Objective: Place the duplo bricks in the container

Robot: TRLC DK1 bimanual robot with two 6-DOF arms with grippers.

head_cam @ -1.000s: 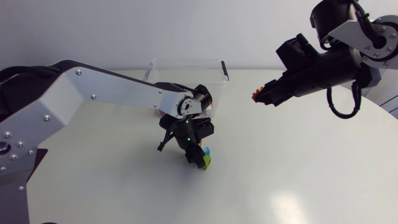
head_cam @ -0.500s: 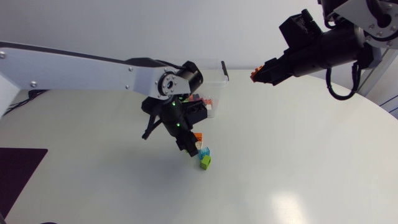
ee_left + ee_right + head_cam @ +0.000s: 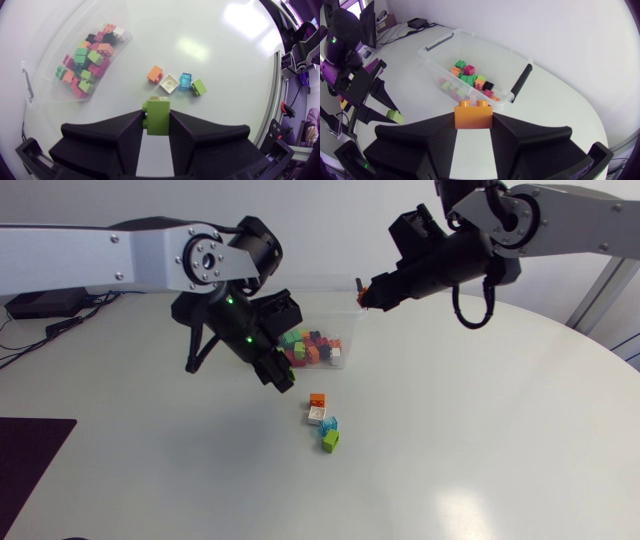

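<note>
Left gripper [image 3: 156, 118] clamps green duplo brick [image 3: 158, 111], right gripper [image 3: 473, 118] clamps orange brick [image 3: 473, 113]. Risk: both approach container [image 3: 492, 48] at once, arms collide; early release misses rim.

Head view: fixed, high over table [image 3: 480, 460], tilted down; wide, covers whole work area.

Left wrist view: mounted at left wrist, faces almost straight down from well above table. Left gripper [image 3: 156, 112] clamping green brick [image 3: 158, 122] sits at lower edge, loose bricks [image 3: 170, 82] ahead.

Right wrist view: mounted at right wrist, looks obliquely down across table. Right gripper [image 3: 473, 117] clamping orange brick [image 3: 473, 114] fills foreground.

All three views share container [image 3: 490, 47]. Head and left wrist views share loose bricks. Right wrist view also catches left gripper.
</note>
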